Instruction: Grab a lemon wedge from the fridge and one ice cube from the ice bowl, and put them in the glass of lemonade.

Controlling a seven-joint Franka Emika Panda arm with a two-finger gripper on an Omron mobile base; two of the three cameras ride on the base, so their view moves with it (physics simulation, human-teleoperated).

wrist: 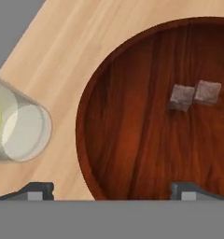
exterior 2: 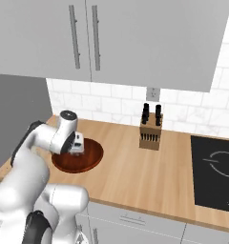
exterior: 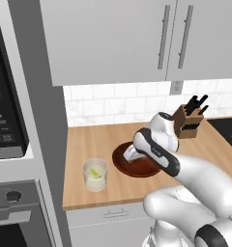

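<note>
The ice bowl [exterior: 119, 161], shallow and dark reddish-brown, lies on the wooden counter. My gripper [exterior: 131, 155] hangs low over it, open, with nothing between its fingers. In the hand view the bowl [wrist: 132, 135] holds two small greyish ice cubes [wrist: 181, 98] side by side, ahead of my gripper [wrist: 111, 192] and toward its right fingertip. The glass of lemonade [exterior: 95, 174] stands left of the bowl near the counter's front edge, with the yellow-green lemon wedge [exterior: 94, 171] inside it. The hand view has the glass [wrist: 18, 130] at its left edge. From the right base view, my gripper [exterior 2: 78, 143] is above the bowl [exterior 2: 90, 157]. The fridge is out of view.
A wooden knife block [exterior: 189, 123] stands at the back of the counter, right of the bowl. A black cooktop [exterior 2: 216, 171] lies at the far right. Grey wall cupboards [exterior: 113, 38] hang overhead. An oven column [exterior: 11, 202] bounds the counter on the left.
</note>
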